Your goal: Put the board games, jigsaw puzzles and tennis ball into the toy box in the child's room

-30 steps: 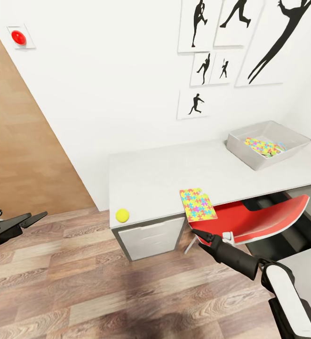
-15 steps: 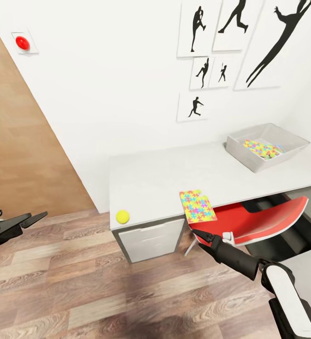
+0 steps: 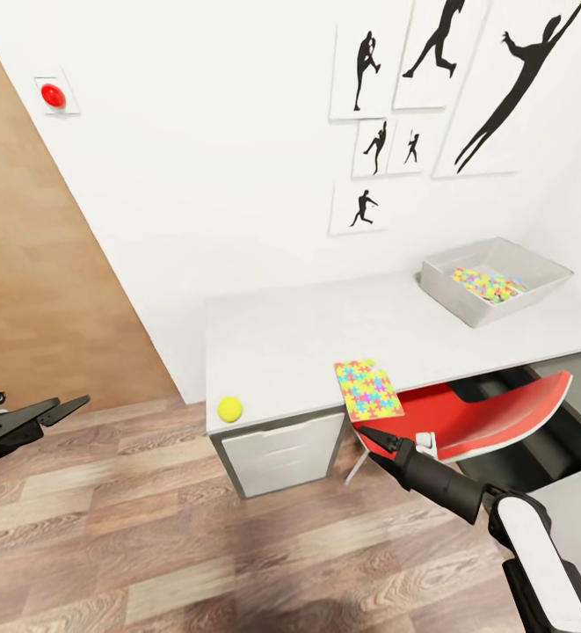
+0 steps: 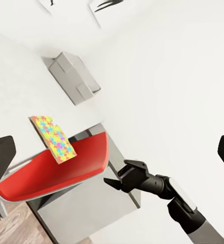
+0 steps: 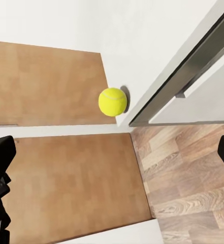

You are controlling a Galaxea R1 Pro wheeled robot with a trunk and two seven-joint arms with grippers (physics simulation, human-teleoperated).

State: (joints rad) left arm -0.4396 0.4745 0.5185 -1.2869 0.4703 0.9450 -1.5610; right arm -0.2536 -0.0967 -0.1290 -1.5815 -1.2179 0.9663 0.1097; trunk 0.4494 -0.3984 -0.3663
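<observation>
Now the tennis ball (image 3: 229,408) lies on the pale top of the table (image 3: 308,338), at the front left corner, just beside the front edge. In the right wrist view the same ball (image 5: 113,101) shows on the white top near the corner, with the wood floor (image 5: 188,168) beyond it.

One jigsaw puzzle (image 3: 367,388) lies flat at the front edge of the table, well apart from the ball, and a part of it hangs over the edge above the red chair (image 3: 483,415). The left wrist view shows this puzzle (image 4: 53,138) over the chair seat (image 4: 56,173) too. A second jigsaw puzzle (image 3: 486,285) lies inside the toy box (image 3: 448,290), a grey open tray that stands at the back right of the table, near the wall.

The right gripper (image 3: 369,437) hangs in front of the table, below the overhanging puzzle and beside the chair. Its fingers are apart, with only air between them. The left gripper (image 3: 66,408) is far to the left, over the wood floor (image 3: 193,545), also with the fingers spread and holding nothing.

On the white wall above the table hang pictures of black figures (image 3: 374,145), and a red button (image 3: 54,95) sits higher on the left.
</observation>
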